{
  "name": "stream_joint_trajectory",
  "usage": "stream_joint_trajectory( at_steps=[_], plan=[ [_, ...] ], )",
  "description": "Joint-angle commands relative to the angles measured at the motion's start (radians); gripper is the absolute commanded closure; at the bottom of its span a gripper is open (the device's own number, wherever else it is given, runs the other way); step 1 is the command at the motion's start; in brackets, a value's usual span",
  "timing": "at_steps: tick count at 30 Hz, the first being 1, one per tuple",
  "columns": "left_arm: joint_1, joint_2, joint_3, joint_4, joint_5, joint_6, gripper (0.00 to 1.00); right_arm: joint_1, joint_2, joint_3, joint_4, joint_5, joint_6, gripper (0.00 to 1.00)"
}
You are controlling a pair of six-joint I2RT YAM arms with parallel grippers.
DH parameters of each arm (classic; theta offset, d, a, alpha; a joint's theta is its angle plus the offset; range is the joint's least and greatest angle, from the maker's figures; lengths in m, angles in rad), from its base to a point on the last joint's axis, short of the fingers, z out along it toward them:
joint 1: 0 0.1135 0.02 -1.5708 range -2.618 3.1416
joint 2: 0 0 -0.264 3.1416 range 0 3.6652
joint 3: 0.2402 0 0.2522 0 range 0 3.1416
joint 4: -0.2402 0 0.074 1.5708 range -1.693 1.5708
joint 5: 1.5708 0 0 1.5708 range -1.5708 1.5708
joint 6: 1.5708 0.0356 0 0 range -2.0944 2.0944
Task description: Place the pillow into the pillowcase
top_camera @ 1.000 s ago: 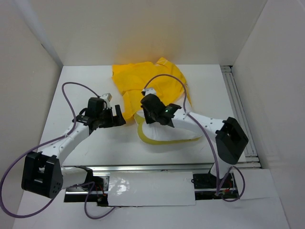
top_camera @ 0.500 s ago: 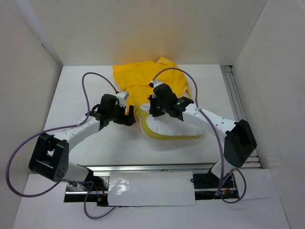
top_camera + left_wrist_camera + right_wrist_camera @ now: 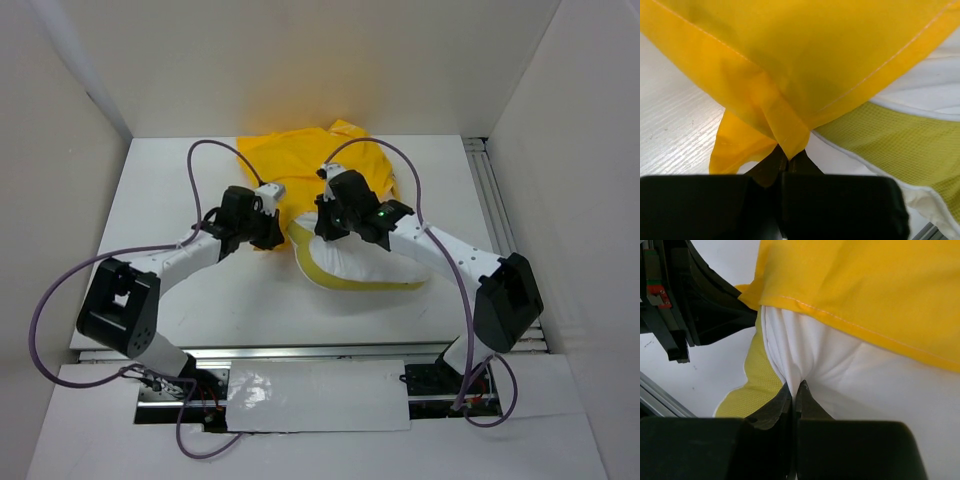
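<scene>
The yellow pillowcase lies crumpled at the back of the table, its near opening draped over the top of the white pillow. My left gripper is at the case's near-left corner. In the left wrist view it is shut on a fold of the pillowcase hem. My right gripper is shut on a pinch of the pillow's white fabric just under the pillowcase edge. The pillow's yellowish mesh edge shows beside the hem.
White walls enclose the table on three sides. A metal rail runs along the right side and another along the front. Purple cables loop above both arms. The left arm's wrist sits close beside the right gripper.
My left gripper moved right to the pillowcase's near corner and closed on its hem. The right gripper, still shut on the pillow, carried it up toward the case opening.
</scene>
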Motion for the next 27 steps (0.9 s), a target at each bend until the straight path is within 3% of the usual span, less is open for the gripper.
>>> stream_joint_trajectory(
  at_steps=[1,6,10,17,20,23,27],
  plan=[
    [-0.016,-0.066,-0.004,0.057,-0.006,0.028,1.0,-0.018,-0.066,0.048,0.102,0.011,-0.011,1.0],
    [-0.025,-0.23,-0.065,0.045,-0.028,-0.023,1.0,-0.03,-0.108,0.005,0.147,0.073,0.013,1.0],
    [-0.088,-0.358,-0.076,0.005,0.036,-0.095,1.0,0.014,-0.138,-0.064,0.416,0.228,0.024,1.0],
    [-0.264,-0.426,0.039,-0.179,0.004,-0.198,1.0,0.132,-0.082,-0.058,0.827,0.55,-0.135,1.0],
    [-0.332,-0.504,0.065,-0.222,0.019,-0.241,1.0,0.165,-0.037,0.001,0.923,0.682,-0.237,1.0],
    [-0.401,-0.595,0.077,-0.231,0.019,-0.294,1.0,0.174,-0.026,0.026,1.006,0.719,-0.324,1.0],
    [-0.449,-0.679,0.108,-0.256,-0.025,-0.377,1.0,0.214,-0.003,-0.092,1.115,0.779,-0.376,1.0]
  ],
)
